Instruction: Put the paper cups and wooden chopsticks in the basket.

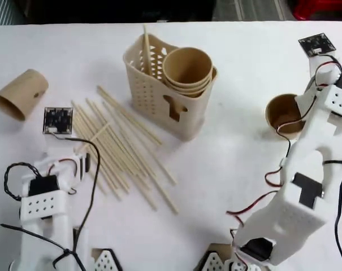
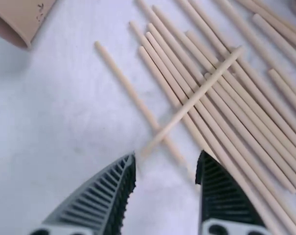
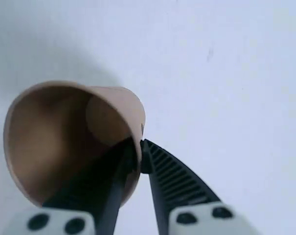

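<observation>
A cream perforated basket stands at the table's centre, holding stacked paper cups and an upright chopstick. Several wooden chopsticks lie spread in front of it to the left. My left gripper hovers open over the near edge of that pile, where one stick lies across the others. A paper cup lies on its side at the far left. My right gripper is shut on the rim of another paper cup, one finger inside it, at the right.
The left arm stands at the front left with a loose black cable beside it. The right arm takes up the front right. Bare white table lies between the basket and the right cup.
</observation>
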`<state>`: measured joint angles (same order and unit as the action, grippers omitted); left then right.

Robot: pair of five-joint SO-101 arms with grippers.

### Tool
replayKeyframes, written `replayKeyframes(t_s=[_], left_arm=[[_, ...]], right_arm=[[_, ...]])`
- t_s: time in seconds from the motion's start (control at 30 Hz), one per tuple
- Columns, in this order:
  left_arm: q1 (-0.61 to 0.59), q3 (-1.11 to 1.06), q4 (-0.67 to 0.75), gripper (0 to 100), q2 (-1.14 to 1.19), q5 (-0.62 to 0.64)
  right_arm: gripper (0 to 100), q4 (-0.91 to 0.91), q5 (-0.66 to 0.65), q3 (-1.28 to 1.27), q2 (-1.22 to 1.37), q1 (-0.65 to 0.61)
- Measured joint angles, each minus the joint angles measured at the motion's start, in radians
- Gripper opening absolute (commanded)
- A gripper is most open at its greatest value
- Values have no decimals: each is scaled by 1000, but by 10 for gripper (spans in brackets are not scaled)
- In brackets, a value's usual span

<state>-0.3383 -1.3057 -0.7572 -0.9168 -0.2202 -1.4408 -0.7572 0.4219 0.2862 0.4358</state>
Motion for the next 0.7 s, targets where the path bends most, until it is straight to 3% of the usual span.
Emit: replayKeyframes(t_s=[0.27,0.37,0.7], left_arm=[[0,0,0,207,0,0],[-21,5,-5,207,0,-54],[-258,414,-336,212,0,-140]], right_arm=[[19,-229,0,0,-48,-77],[19,-258,0,0,-60,-95],[19,-267,0,-74,-100,-94]])
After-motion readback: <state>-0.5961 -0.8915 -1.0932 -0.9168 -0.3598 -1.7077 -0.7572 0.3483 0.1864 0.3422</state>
